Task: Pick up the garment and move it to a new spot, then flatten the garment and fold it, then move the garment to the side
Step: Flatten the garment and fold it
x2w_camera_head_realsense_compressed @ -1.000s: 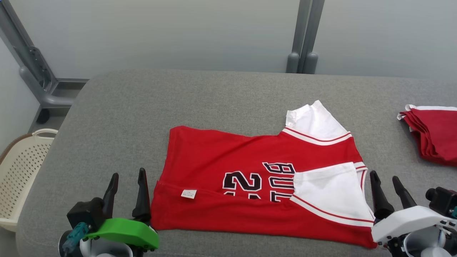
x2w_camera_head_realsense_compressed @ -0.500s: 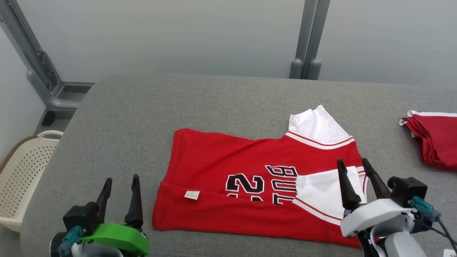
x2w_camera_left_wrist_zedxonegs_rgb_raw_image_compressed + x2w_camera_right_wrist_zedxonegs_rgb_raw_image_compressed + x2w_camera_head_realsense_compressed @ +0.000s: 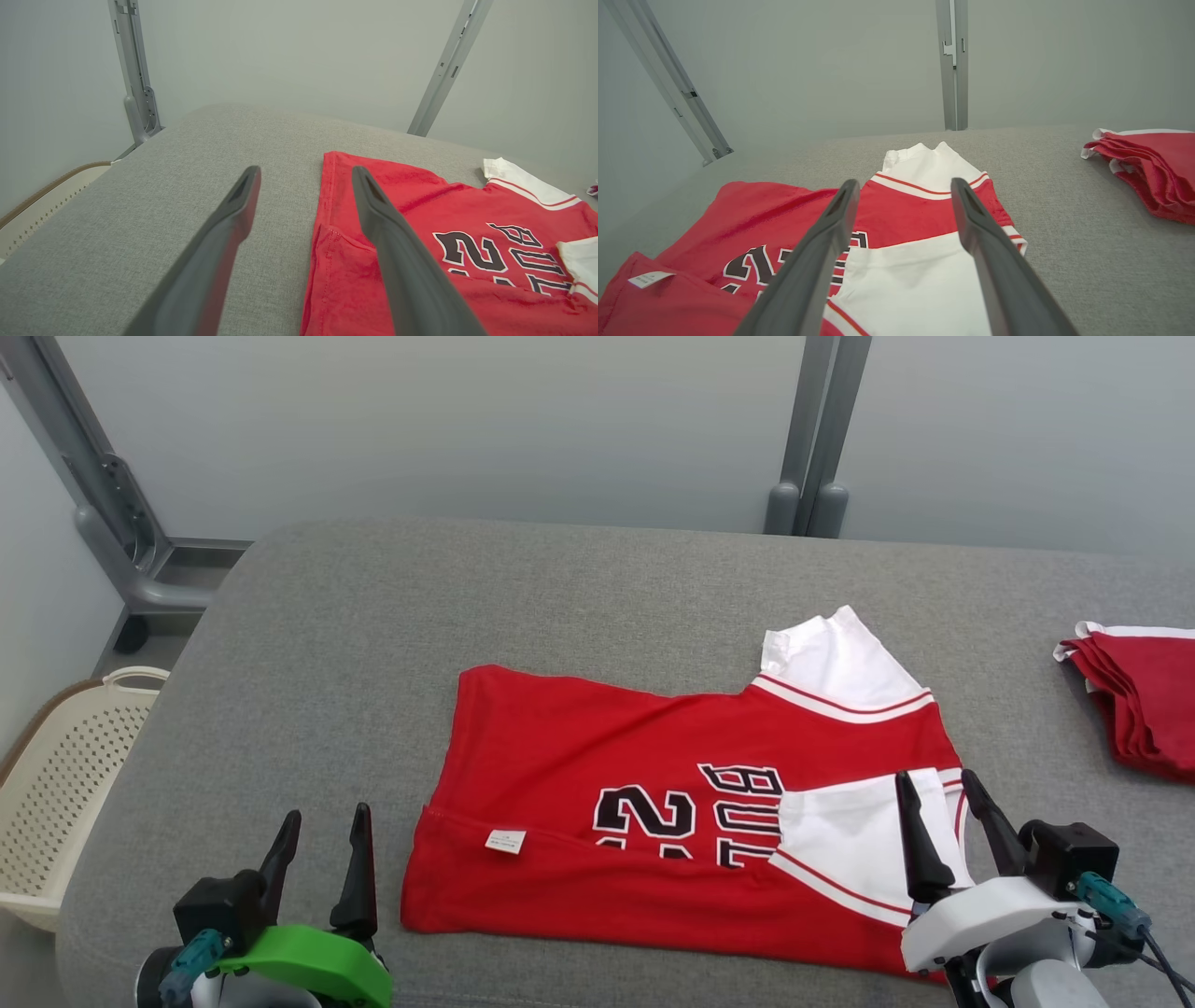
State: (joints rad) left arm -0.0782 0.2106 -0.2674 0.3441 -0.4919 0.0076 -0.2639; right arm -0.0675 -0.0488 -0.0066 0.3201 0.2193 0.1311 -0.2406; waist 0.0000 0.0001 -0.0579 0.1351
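Surface: a grey fabric-covered surface (image 3: 597,597) with rounded corners, reaching across the head view in front of a pale wall.
Garment: a red jersey (image 3: 579,747) with white sleeves and black lettering lies flat on the middle of the surface, hem toward the robot's left, sleeves toward its right. The near edge is folded up over the body, and the near white sleeve is folded in over the red cloth.
Basket: a cream perforated plastic basket (image 3: 65,775) stands off the surface's left end, lower down.
Stack: a stack of folded red-and-white garments (image 3: 1148,709) sits at the right edge of the surface, well apart from the jersey.
Right gripper: the right gripper (image 3: 935,777) has its two dark fingers spread wide and holding nothing. They stand over the folded-in white sleeve, which shows between them in the right wrist view; whether they touch it cannot be told.
Left gripper: the left gripper (image 3: 327,814) has its fingers wide apart and empty, over bare surface just beside the jersey's near hem corner.
Label: a small white label (image 3: 505,841) lies on the folded-up near edge, near the hem.
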